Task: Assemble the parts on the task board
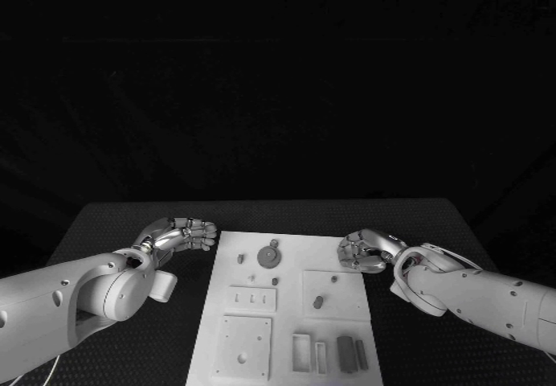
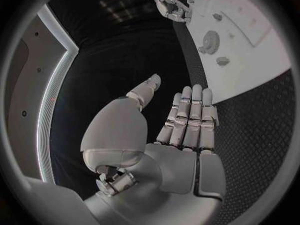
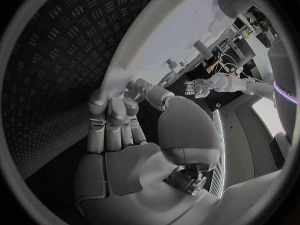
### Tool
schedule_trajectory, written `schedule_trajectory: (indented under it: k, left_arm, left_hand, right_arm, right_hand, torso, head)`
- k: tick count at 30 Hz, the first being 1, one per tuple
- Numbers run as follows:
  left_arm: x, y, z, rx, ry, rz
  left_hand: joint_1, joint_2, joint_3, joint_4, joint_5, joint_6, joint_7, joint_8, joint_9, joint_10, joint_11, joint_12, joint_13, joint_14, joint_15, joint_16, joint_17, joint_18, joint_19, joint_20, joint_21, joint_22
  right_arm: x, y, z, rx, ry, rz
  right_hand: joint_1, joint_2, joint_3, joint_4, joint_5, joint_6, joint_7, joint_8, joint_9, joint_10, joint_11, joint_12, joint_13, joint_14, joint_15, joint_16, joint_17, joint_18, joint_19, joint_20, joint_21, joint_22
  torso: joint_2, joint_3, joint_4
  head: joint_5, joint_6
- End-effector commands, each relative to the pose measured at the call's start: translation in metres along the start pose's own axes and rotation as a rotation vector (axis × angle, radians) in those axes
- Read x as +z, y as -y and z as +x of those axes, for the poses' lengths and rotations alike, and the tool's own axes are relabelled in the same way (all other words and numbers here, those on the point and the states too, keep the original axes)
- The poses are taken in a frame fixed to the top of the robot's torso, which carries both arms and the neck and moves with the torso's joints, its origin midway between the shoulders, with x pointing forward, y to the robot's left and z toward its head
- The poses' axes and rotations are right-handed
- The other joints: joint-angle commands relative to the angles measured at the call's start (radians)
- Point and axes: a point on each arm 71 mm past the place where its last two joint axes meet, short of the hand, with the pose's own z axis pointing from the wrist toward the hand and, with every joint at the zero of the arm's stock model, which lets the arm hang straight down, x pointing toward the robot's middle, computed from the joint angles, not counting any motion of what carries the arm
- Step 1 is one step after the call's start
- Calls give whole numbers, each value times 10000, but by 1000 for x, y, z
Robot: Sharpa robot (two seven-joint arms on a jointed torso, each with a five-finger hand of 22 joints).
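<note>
The white task board (image 1: 290, 322) lies in the middle of the black table. On it a round grey part (image 1: 269, 256) sits near the far end, with small pegs (image 1: 241, 259) around it and two dark bars (image 1: 345, 350) at the near right. My left hand (image 1: 180, 235) hovers just off the board's far left corner; in the left wrist view its fingers (image 2: 187, 115) are straight, the thumb is apart, and it holds nothing. My right hand (image 1: 365, 251) is at the board's far right edge, its fingers (image 3: 112, 110) curled in with nothing seen in them.
The board also carries raised square blocks (image 1: 251, 298) and a recessed plate (image 1: 244, 346) at the near left. A slot piece (image 1: 317, 301) sits left of centre. Black textured table (image 1: 139, 217) extends on both sides of the board and beyond its far end.
</note>
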Motion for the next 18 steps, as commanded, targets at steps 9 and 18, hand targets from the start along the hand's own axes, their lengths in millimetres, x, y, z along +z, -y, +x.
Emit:
schedule_trajectory:
  k: [9,18]
  left_arm:
    - [0,1,0,23,12,65]
    - [1,1,0,27,20,67]
  left_hand:
    - [-109,15,11,-49,-66,-44,77,-68,-9,17,80,-41,-3,54,35,-34,16,119,37,2,-10,194]
    - [-112,15,20,-55,-66,-43,77,-67,-8,18,78,-43,-2,53,35,-36,19,119,38,2,-9,194]
  right_arm:
    - [0,-4,0,-94,264,-146]
    - [-1,-10,-2,143,808,-63]
  right_hand:
    - [-43,146,50,-132,-58,1996,-356,151,93,-149,-339,107,52,-37,-138,-49,23,450,-12,-30,60,128]
    - [-86,179,80,-277,-57,2078,-411,263,184,83,-391,268,193,-12,-183,-43,32,450,24,-40,74,114]
  torso:
    - [1,7,-6]
    - [-4,-1,7]
  head:
    - [2,-18]
    - [-5,-21]
